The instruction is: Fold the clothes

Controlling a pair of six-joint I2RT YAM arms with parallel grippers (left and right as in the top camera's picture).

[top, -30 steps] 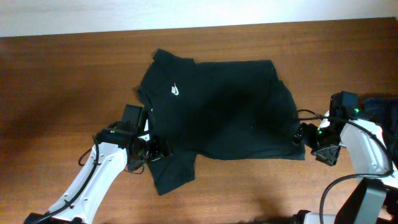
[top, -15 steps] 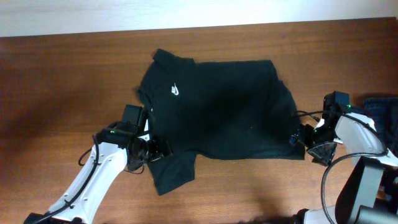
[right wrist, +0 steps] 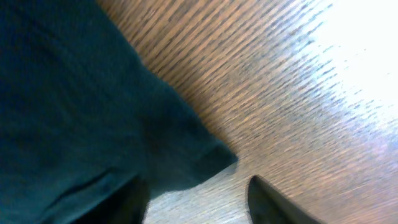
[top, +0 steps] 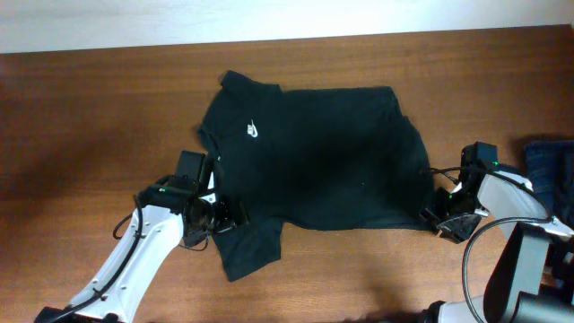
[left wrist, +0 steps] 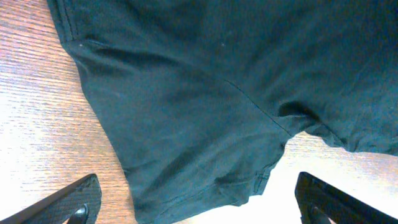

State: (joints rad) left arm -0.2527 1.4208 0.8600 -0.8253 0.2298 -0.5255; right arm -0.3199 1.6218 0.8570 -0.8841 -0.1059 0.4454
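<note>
Two arms flank one black T-shirt (top: 314,161), which lies spread flat, logo up, at the middle of the counter (top: 90,117).

Overhead view: the left arm (top: 134,251) reaches in low from the near left, with its wrist at the near sleeve (top: 247,247). The right arm (top: 511,193) bends in from the right, with its wrist low at the shirt's near right end.

Left wrist view: the left jaws are spread fully. Their fingertips (left wrist: 71,200) stand wide of the sleeve's hem on either side, and nothing is held.

Right wrist view: the right jaws stand apart astride the hem corner (right wrist: 199,155). Bare wood shows between them, and the fabric is not clamped.

Handling: the fabric is judged light, limp and prone to bunching. Take hold at corners and seams, pinching all layers together.
</note>
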